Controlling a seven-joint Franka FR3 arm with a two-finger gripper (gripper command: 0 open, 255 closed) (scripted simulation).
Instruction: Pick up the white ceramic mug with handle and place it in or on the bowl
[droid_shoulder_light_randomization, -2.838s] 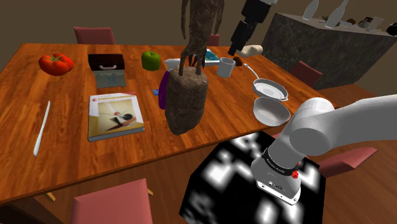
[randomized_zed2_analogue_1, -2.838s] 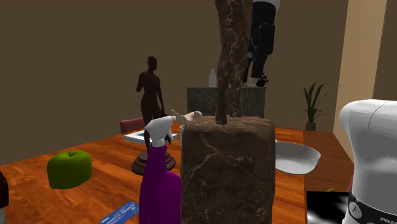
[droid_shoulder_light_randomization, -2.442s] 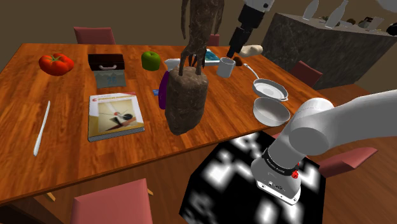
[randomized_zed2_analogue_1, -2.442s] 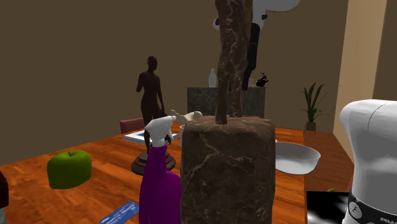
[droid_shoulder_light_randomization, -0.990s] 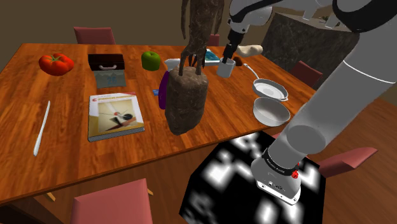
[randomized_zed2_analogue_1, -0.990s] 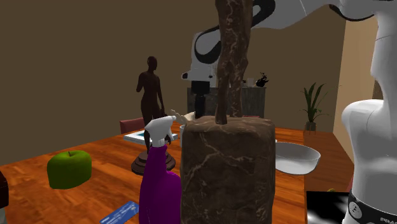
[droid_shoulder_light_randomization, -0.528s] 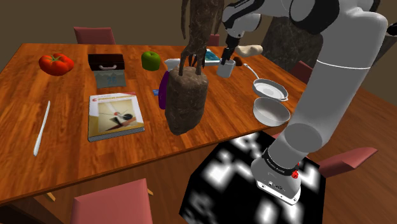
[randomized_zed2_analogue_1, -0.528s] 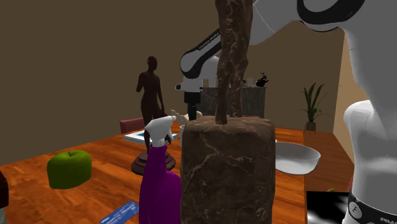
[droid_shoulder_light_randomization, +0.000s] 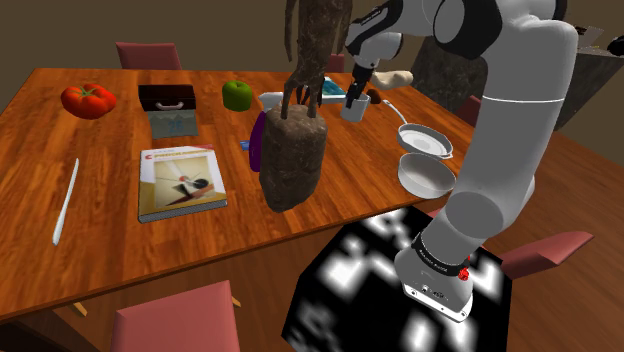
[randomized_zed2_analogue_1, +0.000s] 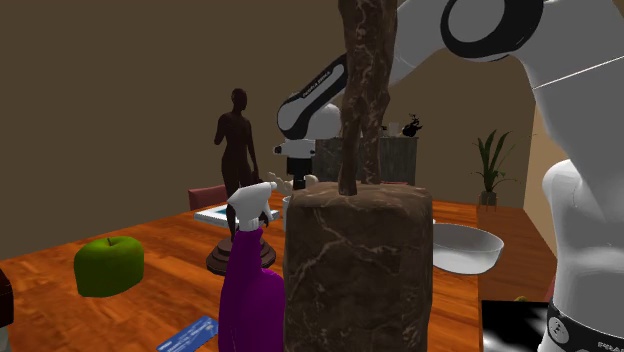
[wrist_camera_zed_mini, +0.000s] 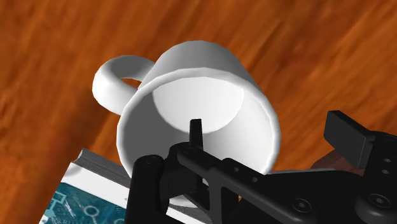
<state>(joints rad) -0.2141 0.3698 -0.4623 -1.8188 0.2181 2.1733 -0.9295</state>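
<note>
The wooden surface (droid_shoulder_light_randomization: 120, 240) spans the shoulder view, and the white arm (droid_shoulder_light_randomization: 510, 130) arches from its stand over to the far right of it. A tall brown stone statue (droid_shoulder_light_randomization: 293, 160) stands mid-surface. The white bowl (droid_shoulder_light_randomization: 427, 177) sits near the right edge, well apart from the white mug (droid_shoulder_light_randomization: 352, 108), which stands upright toward the back, just beyond the statue. The pincer (droid_shoulder_light_randomization: 356, 92) hangs directly over the mug.

The step in hand looks like the grasp. The wrist view settles what the shoulder view cannot. The pincer is apart: one fingertip (wrist_camera_zed_mini: 195, 133) is down inside the mug's mouth and the other is outside the wall, neither pressing it. The handle points off to the side, clear of both.

To do this well, I would sink a little deeper so the pads take more wall. Then close gently on that wall, keep off the handle, and lift straight before carrying toward the bowl.

The second exterior view puts the statue in front of the grasp, yet it shows the bowl side-on, giving its wall height
</note>
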